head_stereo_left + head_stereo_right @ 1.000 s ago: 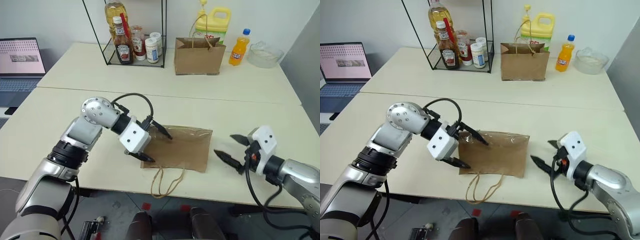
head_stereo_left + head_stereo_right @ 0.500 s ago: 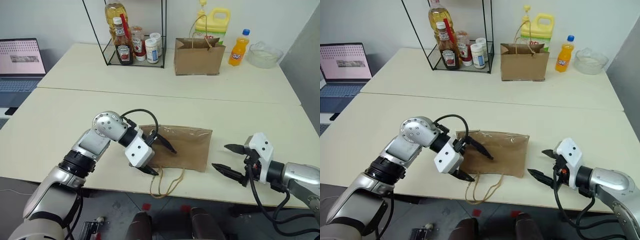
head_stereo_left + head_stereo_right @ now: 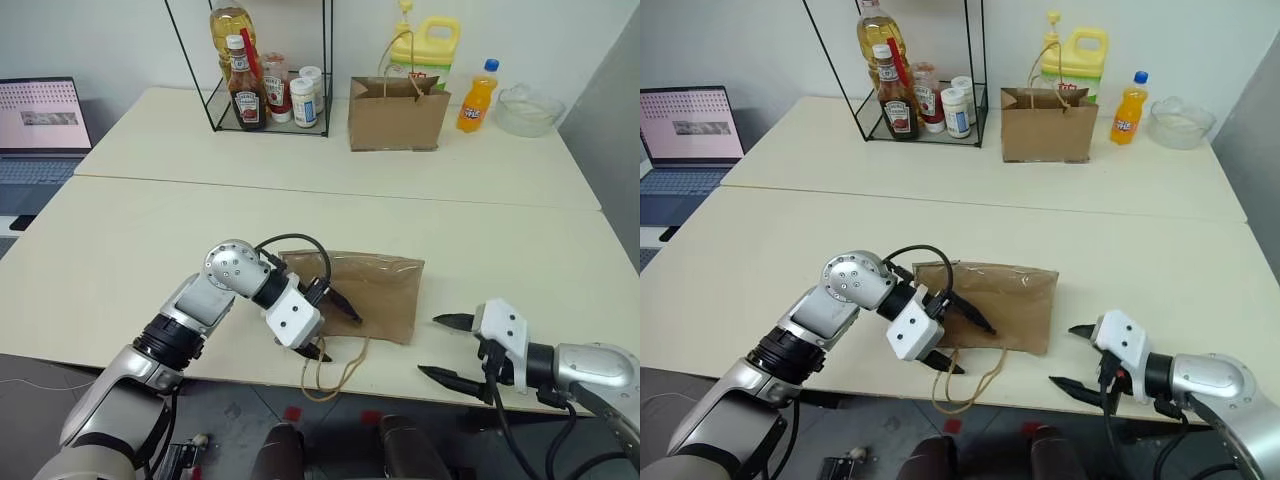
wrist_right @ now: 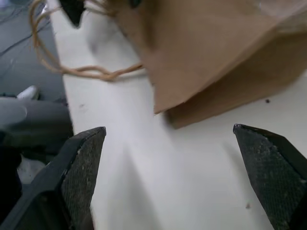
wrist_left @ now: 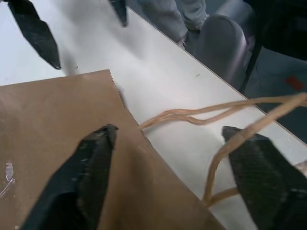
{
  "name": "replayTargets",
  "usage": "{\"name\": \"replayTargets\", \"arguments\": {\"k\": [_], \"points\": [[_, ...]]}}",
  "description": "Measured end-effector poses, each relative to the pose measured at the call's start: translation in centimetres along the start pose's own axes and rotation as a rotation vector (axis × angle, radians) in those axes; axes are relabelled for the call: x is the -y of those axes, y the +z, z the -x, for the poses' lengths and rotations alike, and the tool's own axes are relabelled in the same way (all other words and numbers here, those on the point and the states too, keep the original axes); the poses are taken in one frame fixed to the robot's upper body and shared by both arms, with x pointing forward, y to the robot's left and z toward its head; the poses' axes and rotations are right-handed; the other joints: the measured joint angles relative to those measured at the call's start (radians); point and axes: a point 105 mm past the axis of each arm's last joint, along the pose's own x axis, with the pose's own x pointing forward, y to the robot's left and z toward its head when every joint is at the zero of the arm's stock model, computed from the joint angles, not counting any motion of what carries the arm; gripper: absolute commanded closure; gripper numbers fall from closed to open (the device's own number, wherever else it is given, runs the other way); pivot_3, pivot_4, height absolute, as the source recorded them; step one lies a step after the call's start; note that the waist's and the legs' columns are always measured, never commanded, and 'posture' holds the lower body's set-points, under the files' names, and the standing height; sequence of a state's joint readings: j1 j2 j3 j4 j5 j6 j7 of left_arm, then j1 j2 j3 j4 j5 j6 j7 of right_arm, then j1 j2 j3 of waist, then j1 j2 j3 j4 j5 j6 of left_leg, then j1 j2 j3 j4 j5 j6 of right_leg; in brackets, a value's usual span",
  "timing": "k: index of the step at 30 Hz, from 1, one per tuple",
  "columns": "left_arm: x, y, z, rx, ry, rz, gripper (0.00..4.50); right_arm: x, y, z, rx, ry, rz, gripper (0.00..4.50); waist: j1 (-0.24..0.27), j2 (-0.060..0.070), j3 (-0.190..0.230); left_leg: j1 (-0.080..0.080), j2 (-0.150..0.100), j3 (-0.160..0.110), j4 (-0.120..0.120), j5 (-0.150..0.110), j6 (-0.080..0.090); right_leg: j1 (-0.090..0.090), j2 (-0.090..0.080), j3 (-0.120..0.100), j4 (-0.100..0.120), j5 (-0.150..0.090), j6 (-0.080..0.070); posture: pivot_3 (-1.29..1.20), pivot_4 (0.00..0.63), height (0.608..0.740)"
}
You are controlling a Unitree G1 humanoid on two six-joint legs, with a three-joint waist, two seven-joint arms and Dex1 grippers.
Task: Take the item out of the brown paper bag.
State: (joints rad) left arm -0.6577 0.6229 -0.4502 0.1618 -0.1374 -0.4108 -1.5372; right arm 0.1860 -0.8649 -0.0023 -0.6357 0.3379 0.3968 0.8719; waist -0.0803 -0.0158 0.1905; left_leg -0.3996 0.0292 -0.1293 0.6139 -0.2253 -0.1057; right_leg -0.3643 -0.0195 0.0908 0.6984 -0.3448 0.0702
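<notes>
**Both jaws spread at the flat bag's mouth**

Left gripper (image 3: 328, 328) has its jaws apart over the brown paper bag (image 3: 375, 295), one finger above the paper, one beside its two cord handles (image 3: 335, 368). Right gripper (image 3: 445, 347), jaws wide, sits just beside the bag. The bag lies flat and creased near the counter (image 3: 120, 240) edge, its contents hidden.

Far table edge: wire rack (image 3: 250, 75), standing brown bag (image 3: 397, 113), orange soda (image 3: 479, 96).
</notes>
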Motion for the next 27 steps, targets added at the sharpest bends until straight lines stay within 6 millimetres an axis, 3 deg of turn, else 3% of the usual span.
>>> {"name": "replayTargets", "arguments": {"k": [8,13,22,27], "points": [[-2.0,0.3,1.1,0.125,0.187,0.395,4.38,-2.3,-1.9,-1.2,0.061,0.113,0.440,0.00,0.000,0.000,0.000,0.000,0.000,0.000,0.000,0.000,0.000,0.001,0.000,-0.001,-0.001,0.000,0.000,0.00,0.150,0.740],[-2.1,0.6,0.9,0.146,0.222,0.556,4.45,-2.9,-3.5,-1.5,0.124,0.145,0.656,0.00,-0.001,0.000,0.000,0.004,0.000,0.000,0.000,0.000,0.000,0.005,0.000,-0.001,-0.001,0.000,0.000,0.00,0.150,0.740],[-2.8,1.2,1.2,0.181,0.274,0.737,4.45,-3.8,-2.0,-4.2,0.362,0.159,0.955,0.00,-0.003,-0.001,0.000,0.007,0.000,0.000,0.000,0.000,0.000,0.008,0.000,0.000,-0.001,0.000,0.000,0.00,0.150,0.740],[-2.5,0.9,1.6,0.164,0.285,0.765,4.45,-3.9,-1.6,-4.8,0.429,0.144,1.005,0.00,-0.008,-0.001,0.000,0.011,0.001,0.001,0.000,0.000,0.000,0.010,0.000,0.002,0.000,0.000,0.000,0.00,0.150,0.740]]}}
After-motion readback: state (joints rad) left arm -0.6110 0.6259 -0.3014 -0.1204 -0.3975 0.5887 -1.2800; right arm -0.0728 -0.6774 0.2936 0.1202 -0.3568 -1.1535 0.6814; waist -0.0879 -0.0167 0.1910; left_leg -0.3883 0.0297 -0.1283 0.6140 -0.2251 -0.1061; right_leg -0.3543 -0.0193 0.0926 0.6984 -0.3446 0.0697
